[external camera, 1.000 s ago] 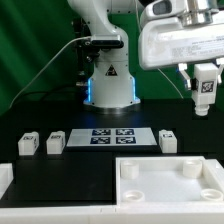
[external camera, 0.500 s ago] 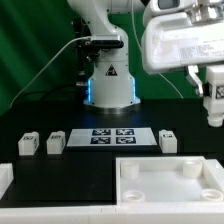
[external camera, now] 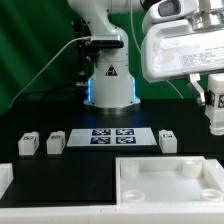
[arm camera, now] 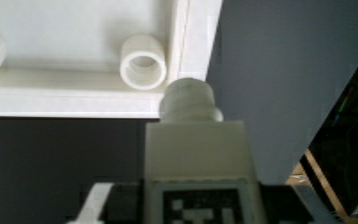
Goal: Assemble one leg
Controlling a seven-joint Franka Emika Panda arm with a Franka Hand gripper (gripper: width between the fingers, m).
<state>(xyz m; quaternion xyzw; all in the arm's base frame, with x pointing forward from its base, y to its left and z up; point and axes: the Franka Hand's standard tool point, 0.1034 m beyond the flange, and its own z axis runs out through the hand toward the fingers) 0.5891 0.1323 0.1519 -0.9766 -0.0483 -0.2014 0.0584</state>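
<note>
My gripper (external camera: 214,92) is shut on a white leg (external camera: 215,108) with a square marker on its face, and holds it in the air at the exterior view's right edge, above the far right corner of the white tabletop (external camera: 150,186). In the wrist view the held leg (arm camera: 197,150) sits between the jaws of the gripper (arm camera: 197,198), its rounded peg pointing at the tabletop's raised rim (arm camera: 197,40), beside a round socket (arm camera: 144,62). Three more legs stand on the table: two at the left (external camera: 28,144) (external camera: 54,142), one right of the middle (external camera: 168,140).
The marker board (external camera: 110,136) lies flat on the black table between the loose legs, in front of the robot's base (external camera: 108,85). A white part (external camera: 5,180) shows at the exterior view's lower left edge. A green curtain hangs behind.
My gripper has carried the leg toward the exterior view's right. The legs on the table and the tabletop have not moved.
</note>
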